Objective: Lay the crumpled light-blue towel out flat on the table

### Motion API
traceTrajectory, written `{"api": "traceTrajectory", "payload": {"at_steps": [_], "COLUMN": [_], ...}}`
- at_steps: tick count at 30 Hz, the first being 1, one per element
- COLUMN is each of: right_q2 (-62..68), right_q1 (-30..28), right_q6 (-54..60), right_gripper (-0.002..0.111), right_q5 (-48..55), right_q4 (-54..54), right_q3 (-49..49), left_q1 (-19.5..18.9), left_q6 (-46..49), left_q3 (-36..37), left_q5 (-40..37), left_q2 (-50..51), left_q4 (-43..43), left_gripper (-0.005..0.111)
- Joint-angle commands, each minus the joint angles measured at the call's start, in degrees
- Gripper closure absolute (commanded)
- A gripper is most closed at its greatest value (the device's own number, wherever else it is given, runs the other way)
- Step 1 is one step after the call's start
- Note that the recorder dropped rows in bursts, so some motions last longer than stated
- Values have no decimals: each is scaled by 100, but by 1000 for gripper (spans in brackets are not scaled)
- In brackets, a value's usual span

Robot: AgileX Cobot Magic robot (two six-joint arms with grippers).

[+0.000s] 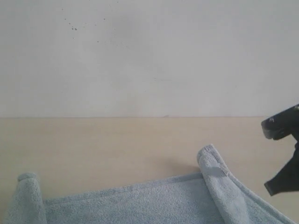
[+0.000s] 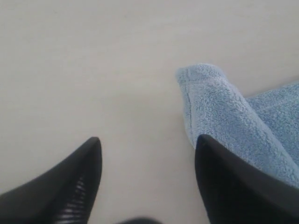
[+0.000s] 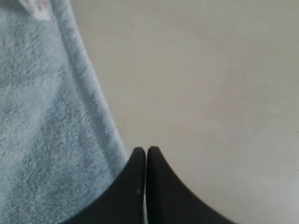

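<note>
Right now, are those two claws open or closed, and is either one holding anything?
Left gripper: open, holding nothing; a folded corner of the towel lies beside it.
Right gripper: closed, no cloth visibly pinched, right beside the towel's edge.

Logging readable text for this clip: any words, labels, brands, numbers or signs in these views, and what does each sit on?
No text here can be read.
White tag at the corner of the towel: reddish marks show in the right wrist view, too blurred to read.
Dark specks on the wall: stains, not writing.
Table: no print or label visible.
</note>
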State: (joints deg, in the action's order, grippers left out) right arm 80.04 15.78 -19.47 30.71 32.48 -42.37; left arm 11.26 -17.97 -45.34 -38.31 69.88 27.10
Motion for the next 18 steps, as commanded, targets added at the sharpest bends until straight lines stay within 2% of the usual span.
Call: {"api": "traceTrajectory", "payload": {"at_steps": [1, 18], "right_q2": [272, 1738], "right_q1": [-39, -24], "right_q6": [209, 359], "right_gripper": [108, 108], "right_q5": [-696, -1833], "right_q4": [-288, -518], "right_q3": [325, 292], "left_q1": [-4, -7], "left_q6": [26, 261], "left_q3": [107, 119], "left_q5": [150, 280], "left_q2": [-170, -184], "left_q4": [-193, -421], "left_gripper": [51, 51]}}
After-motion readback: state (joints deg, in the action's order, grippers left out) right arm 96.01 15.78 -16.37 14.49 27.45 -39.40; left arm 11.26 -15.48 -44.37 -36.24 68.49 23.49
